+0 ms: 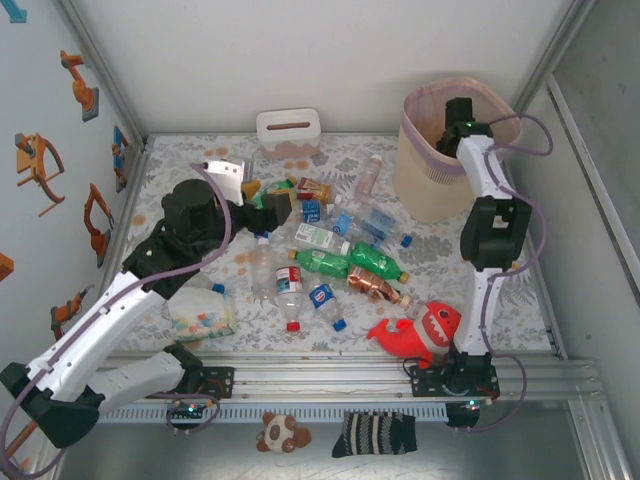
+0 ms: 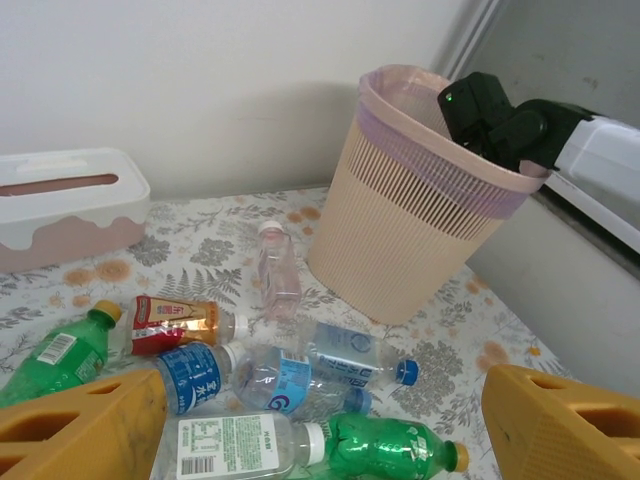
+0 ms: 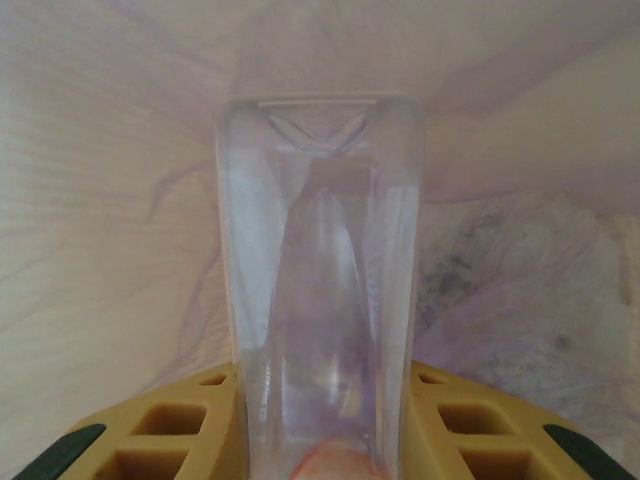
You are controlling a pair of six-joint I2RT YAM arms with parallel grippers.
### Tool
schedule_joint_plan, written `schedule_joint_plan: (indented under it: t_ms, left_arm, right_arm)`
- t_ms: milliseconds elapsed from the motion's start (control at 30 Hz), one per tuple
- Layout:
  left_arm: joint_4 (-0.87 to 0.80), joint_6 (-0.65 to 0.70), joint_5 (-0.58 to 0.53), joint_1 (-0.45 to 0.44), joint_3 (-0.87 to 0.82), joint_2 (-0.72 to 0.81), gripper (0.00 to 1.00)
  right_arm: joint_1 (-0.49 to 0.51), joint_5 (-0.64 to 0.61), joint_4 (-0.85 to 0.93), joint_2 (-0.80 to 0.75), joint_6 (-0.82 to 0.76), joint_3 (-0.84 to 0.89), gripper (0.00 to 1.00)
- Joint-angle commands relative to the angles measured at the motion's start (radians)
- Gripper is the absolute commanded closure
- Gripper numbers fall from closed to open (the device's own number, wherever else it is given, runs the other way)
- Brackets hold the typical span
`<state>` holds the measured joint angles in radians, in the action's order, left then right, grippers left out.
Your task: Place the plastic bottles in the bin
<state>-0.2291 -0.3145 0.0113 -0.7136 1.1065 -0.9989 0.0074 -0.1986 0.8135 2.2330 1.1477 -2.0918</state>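
A clear plastic bottle (image 3: 320,250) is clamped between the fingers of the right gripper (image 3: 320,420), inside the bin (image 2: 400,230), and is not yet released. About a dozen plastic bottles (image 1: 330,250) are left on the table (image 1: 440,260), just ahead of the left gripper (image 2: 320,425), whose fingers are spread wide and empty. Whether other bottles already lie in the bin cannot be made out, and the held bottle's cap end is cut off.

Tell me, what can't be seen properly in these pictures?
- Bin contents: overhead view, right arm blocks much of the opening.
- Clear bottle in the right claw: wrist view, near end cut off by bottom edge.
- Labels on the loose bottles: overhead view, too small to read.
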Motion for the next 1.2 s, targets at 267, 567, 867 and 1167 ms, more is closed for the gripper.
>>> schedule_joint_plan:
  t_ms: [267, 567, 867, 1167]
  left_arm:
    - [-0.029, -0.019, -0.027, 0.002, -0.015, 0.031, 0.18]
    - [-0.02, -0.032, -0.022, 0.002, -0.023, 0.023, 0.18]
    - [-0.018, -0.041, -0.02, 0.002, -0.036, 0.019, 0.18]
    - [-0.013, -0.046, -0.03, 0.003, -0.05, 0.019, 0.18]
  right_arm:
    - [-0.015, 0.022, -0.01, 0.031, 0.058, -0.026, 0.49]
    - [-0.018, 0.01, 0.004, -0.061, 0.05, -0.027, 0.28]
    - [-0.018, 0.008, 0.01, -0.182, 0.041, -0.009, 0.26]
    - [-0.02, 0.003, 0.011, -0.308, 0.013, 0.015, 0.26]
